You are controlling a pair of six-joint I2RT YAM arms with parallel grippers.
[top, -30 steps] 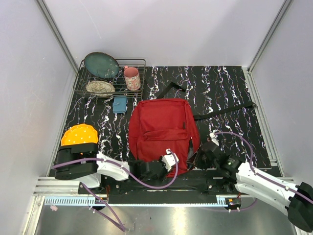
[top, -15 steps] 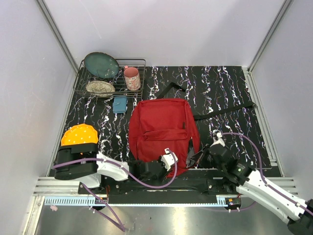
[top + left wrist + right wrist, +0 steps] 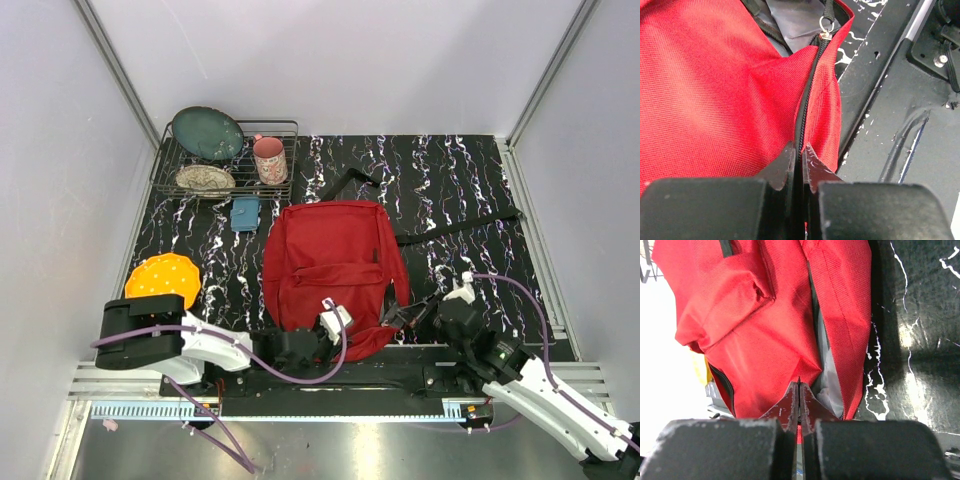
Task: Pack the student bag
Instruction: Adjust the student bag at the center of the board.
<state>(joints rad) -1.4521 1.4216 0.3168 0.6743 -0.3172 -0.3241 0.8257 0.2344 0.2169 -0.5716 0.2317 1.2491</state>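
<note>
The bag [image 3: 330, 265] is matt, coarse-woven red cloth; its lining [image 3: 790, 15] smooth grey, faintly shiny. Wire metal rack [image 3: 280, 124] at eleven o'clock.

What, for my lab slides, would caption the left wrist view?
Left gripper shut on the student bag, pinching red fabric at its black zipper, grey lining showing at the open end.

White arms [image 3: 213, 343], black claws [image 3: 797, 150], purple cables [image 3: 343, 350].

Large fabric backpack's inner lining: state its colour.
The lining is grey, showing inside the open zipper of the large red fabric backpack; the left wrist view shows it best.
</note>
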